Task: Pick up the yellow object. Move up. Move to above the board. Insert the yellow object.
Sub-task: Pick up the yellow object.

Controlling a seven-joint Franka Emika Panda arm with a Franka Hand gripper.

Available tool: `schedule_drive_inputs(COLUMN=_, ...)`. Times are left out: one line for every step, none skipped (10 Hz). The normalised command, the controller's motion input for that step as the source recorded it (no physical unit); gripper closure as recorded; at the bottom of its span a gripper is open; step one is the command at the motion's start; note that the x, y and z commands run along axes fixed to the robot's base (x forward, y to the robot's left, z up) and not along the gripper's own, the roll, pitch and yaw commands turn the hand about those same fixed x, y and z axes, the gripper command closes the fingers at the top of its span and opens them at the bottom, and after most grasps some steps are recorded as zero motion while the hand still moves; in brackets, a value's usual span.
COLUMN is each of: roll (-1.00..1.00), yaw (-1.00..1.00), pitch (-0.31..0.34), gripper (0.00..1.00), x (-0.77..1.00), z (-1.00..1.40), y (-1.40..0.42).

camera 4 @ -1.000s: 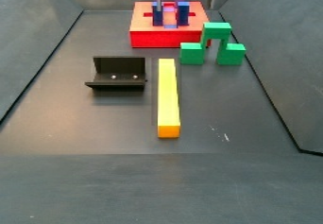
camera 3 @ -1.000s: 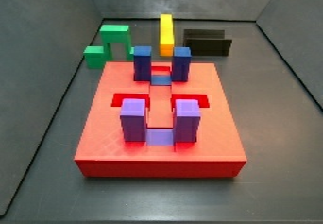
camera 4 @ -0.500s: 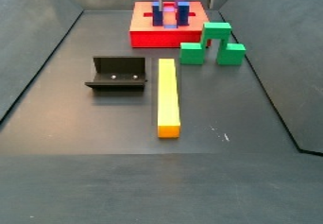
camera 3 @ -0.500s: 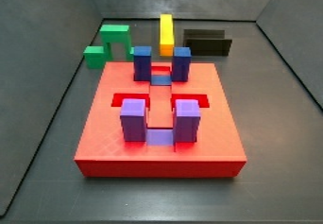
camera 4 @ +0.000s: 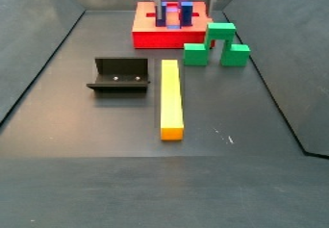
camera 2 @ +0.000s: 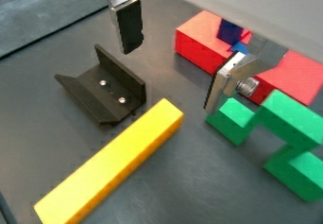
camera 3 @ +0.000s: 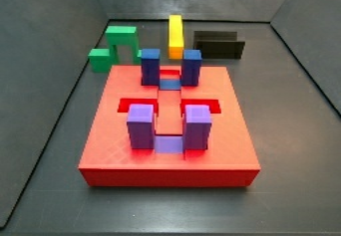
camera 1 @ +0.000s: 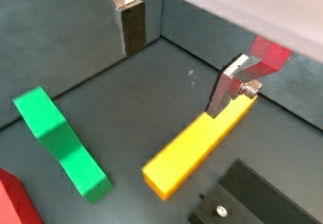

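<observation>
— What does the gripper [camera 1: 190, 53] look like?
— Two flat silver plate fingers [camera 2: 127, 20] with dark pads; one finger [camera 1: 232, 86] carries a round screw near its tip.

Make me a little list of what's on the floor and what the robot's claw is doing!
yellow object: long yellow-orange bar, lying flat on the floor, not held
board: flat red square block with blue-purple posts
green arch block: on the floor beside the board
fixture: dark L-shaped bracket, beside the bar
gripper: open, empty, hanging above the floor over the yellow bar's end
task progress: bar not yet picked up
</observation>
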Motion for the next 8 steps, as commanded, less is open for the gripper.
schedule_drive_inputs(roll=0.03, yaw=0.0, pitch=0.0, gripper=0.0, x=0.29, z=-0.21, y=0.12)
schedule_drive_inputs(roll=0.0, yaw=0.0, pitch=0.0, gripper=0.0, x=0.28, z=-0.09, y=0.58)
schedule_drive_inputs(roll=-0.06, yaw=0.0, pitch=0.024, gripper=0.0, x=0.2, z=0.05, y=0.86)
schedule_drive_inputs(roll=-0.06, yaw=0.0, pitch=0.019, gripper=0.0, x=0.3, z=0.0, y=0.77)
schedule_drive_inputs(roll=0.02, yaw=0.0, pitch=0.071, gripper=0.0, x=0.54, z=-0.22, y=0.33)
schedule_drive_inputs(roll=0.11, yaw=0.0, pitch=0.049, gripper=0.0, x=0.48, z=-0.52, y=0.13)
schedule_drive_inputs(roll=0.08, yaw=0.03, pitch=0.017, gripper=0.0, x=0.29, z=-0.56, y=0.21)
schedule_drive_inputs(roll=0.05, yaw=0.08, pitch=0.0, gripper=0.0, x=0.17, z=-0.52, y=0.25)
